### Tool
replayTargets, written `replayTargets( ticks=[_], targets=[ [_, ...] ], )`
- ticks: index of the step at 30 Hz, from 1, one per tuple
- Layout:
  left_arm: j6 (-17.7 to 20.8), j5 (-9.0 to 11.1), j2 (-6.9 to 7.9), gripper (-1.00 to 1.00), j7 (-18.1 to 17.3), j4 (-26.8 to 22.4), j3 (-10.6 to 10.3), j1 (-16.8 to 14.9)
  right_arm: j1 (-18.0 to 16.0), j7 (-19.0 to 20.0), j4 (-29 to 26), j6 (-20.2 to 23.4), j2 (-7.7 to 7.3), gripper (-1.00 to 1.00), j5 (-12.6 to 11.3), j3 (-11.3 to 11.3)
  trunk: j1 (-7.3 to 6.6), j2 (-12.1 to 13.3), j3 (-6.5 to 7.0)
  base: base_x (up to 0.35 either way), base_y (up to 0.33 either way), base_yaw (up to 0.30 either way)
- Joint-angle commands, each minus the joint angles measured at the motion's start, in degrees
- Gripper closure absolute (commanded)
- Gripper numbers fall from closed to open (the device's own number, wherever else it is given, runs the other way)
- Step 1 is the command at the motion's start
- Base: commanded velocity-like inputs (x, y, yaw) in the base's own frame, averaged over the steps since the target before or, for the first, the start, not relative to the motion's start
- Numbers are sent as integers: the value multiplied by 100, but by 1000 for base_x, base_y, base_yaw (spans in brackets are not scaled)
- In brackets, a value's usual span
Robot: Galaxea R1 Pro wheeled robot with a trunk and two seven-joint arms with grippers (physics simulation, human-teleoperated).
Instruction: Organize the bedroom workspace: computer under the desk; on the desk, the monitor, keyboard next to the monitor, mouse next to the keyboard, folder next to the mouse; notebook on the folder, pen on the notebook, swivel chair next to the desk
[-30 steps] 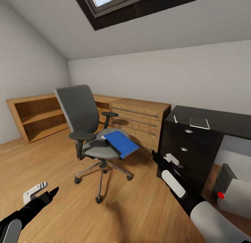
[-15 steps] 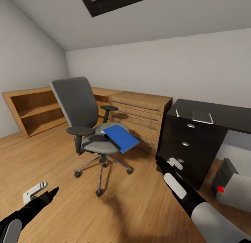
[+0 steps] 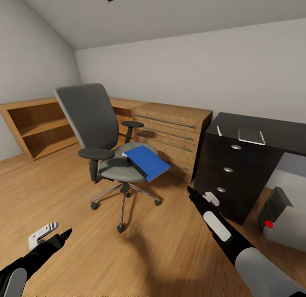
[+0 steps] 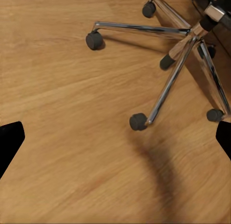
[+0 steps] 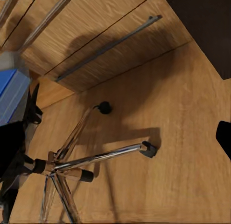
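The wood floor (image 3: pixel 170 246) carries the swivel chair (image 3: pixel 106 152) at about 10 o'clock from the head view's centre, standing on its chrome star base and castors. The chair seat carries the blue folder (image 3: pixel 146 161), which overhangs the seat edge. At 3 o'clock the black desk (image 3: pixel 238 169) stands on the floor; its top carries the grey notebook (image 3: pixel 251 136) and, just beside it, the white pen (image 3: pixel 219 130). The computer (image 3: pixel 282 220) sits on the floor at 4 o'clock, beside the drawer unit.
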Motion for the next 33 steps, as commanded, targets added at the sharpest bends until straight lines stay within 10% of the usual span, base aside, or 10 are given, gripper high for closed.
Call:
replayTargets(
  ticks=[1,15,33],
  targets=[
    [33,54,0,-100,28,-7,4,-3,-6,252,14,0,-16,-100,-134,40,1,-4,-28,0,0,0],
    [42,55,4,-100,15,-3,7,-3,-6,2404,339,924,-107,-100,-843,2,14,-11,-139,0,0,0],
    [37,38,8,-100,11,4,26,-3,-6,2724,497,1253,-265,-100,-1543,-63,14,-11,-139,63,8,0]
  ],
)
